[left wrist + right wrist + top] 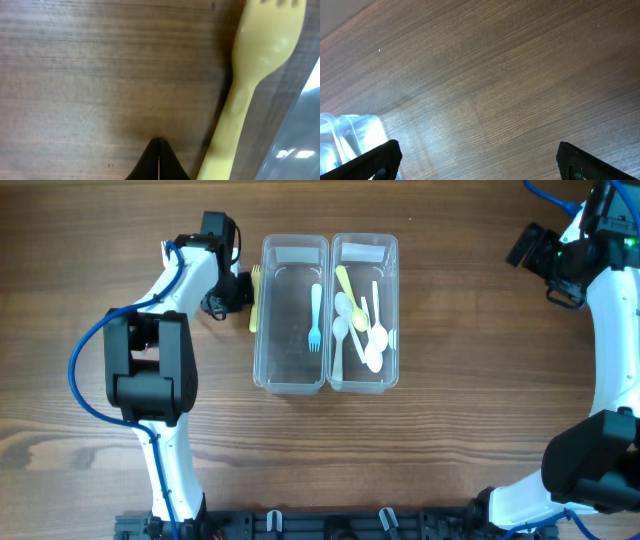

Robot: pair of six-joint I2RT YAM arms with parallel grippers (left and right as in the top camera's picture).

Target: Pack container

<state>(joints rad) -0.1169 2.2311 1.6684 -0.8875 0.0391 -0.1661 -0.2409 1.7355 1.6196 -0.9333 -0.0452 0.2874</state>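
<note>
Two clear plastic containers stand side by side mid-table. The left container (272,310) holds a light blue fork (315,318). The right container (390,310) holds several white spoons (372,345) and a yellow utensil (343,282). A yellow fork (254,300) lies on the table against the left container's outer wall; it fills the right side of the left wrist view (250,95). My left gripper (236,288) is shut and empty, its tips (159,160) on the wood just left of the fork's handle. My right gripper (477,160) is open and empty over bare wood, far right.
The left container's edge (305,130) shows at the right of the left wrist view. A container corner (345,140) shows at the lower left of the right wrist view. The right arm (560,255) sits near the table's top right corner.
</note>
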